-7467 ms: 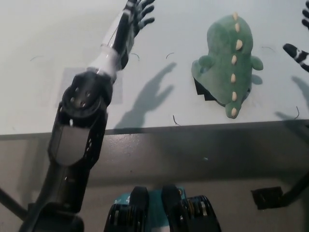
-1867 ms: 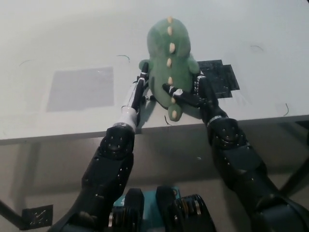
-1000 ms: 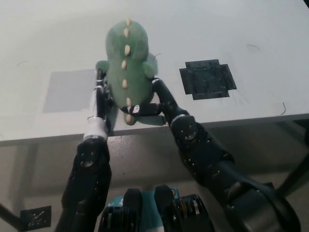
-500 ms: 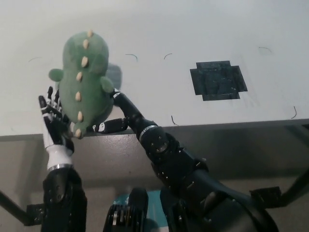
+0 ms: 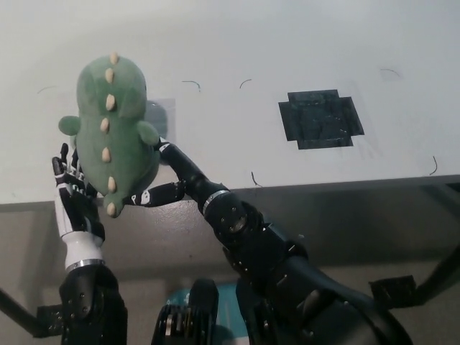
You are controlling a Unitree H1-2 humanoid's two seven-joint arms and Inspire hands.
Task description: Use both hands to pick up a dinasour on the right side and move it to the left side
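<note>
A green plush dinosaur (image 5: 111, 133) with cream spikes down its back is held above the table's left side, near the front edge. My white left hand (image 5: 70, 194) presses against its left flank from below. My black right hand (image 5: 167, 176) reaches across and presses on its right flank and tail end. The toy is squeezed between both hands, its head pointing away from me.
The white table (image 5: 237, 43) has a black cross-shaped mark (image 5: 320, 118) on its right side and a grey square patch (image 5: 164, 111) mostly hidden behind the dinosaur. The table's front edge (image 5: 323, 185) runs across the picture, with floor below it.
Both hands pressed against the dinosaur at the right side, lifted it and carried it leftward. In the last half second it moved slightly further left.
</note>
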